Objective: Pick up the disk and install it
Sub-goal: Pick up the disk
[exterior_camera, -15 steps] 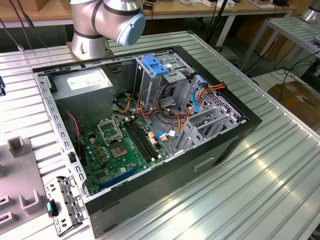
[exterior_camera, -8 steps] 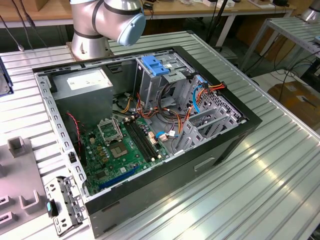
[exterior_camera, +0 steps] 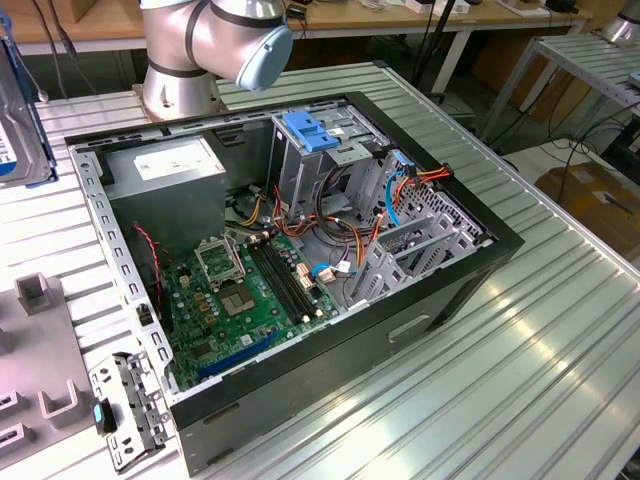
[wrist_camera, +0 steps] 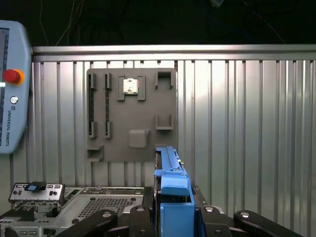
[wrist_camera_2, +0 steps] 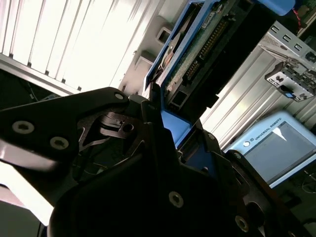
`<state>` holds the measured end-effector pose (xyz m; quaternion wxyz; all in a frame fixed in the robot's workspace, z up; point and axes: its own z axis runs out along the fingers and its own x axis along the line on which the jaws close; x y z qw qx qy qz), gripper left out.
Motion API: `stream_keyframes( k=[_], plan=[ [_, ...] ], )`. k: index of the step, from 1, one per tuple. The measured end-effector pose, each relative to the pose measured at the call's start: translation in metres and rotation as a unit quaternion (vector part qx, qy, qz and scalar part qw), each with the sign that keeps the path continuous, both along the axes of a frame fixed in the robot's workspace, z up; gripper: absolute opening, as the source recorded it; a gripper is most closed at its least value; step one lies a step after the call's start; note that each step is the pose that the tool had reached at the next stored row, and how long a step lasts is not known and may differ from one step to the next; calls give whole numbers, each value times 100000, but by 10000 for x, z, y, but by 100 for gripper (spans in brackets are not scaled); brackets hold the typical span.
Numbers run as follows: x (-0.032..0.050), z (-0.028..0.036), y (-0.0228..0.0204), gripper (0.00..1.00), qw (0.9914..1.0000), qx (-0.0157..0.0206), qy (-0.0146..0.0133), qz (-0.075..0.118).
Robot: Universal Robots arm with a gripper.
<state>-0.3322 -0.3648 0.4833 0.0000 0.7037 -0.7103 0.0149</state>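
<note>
Disk [wrist_camera: 171, 170] is sitting edge-up in the claw [wrist_camera: 174, 217], with its blue side rail [wrist_camera: 174, 195] facing the first wrist view. The 2 black fingers [wrist_camera: 140, 217] are on either side of it, and the claw is opening. In the second wrist view the disk [wrist_camera_2: 197, 49] is reaching away from the claw [wrist_camera_2: 180, 131], showing its green circuit board and a dark connector, while its near end is lying between the fingers [wrist_camera_2: 145, 118]. In the exterior view the disk [exterior_camera: 22, 140] is showing at the exterior view's left edge, hanging off to the side of the open computer case [exterior_camera: 450, 290]. That case is lying on a ribbed metal table [exterior_camera: 540, 380] with its green board [exterior_camera: 240, 290] facing up, and the arm's base [exterior_camera: 180, 85] is standing behind it. Beyond the disk in the first wrist view, a grey plate [wrist_camera: 131, 113] with raised holders is lying on the table, a pale blue control tablet [wrist_camera: 12, 89] is lying near it, and a small metal bracket [wrist_camera: 35, 192] with a blue clip is sitting off to one side of the claw.
</note>
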Motion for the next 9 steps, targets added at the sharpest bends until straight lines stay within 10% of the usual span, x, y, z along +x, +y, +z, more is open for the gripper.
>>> stream_keyframes(
  k=[9],
  plan=[
    [129, 0, -74, 37, 100000, -3, 5, 3]
  ],
)
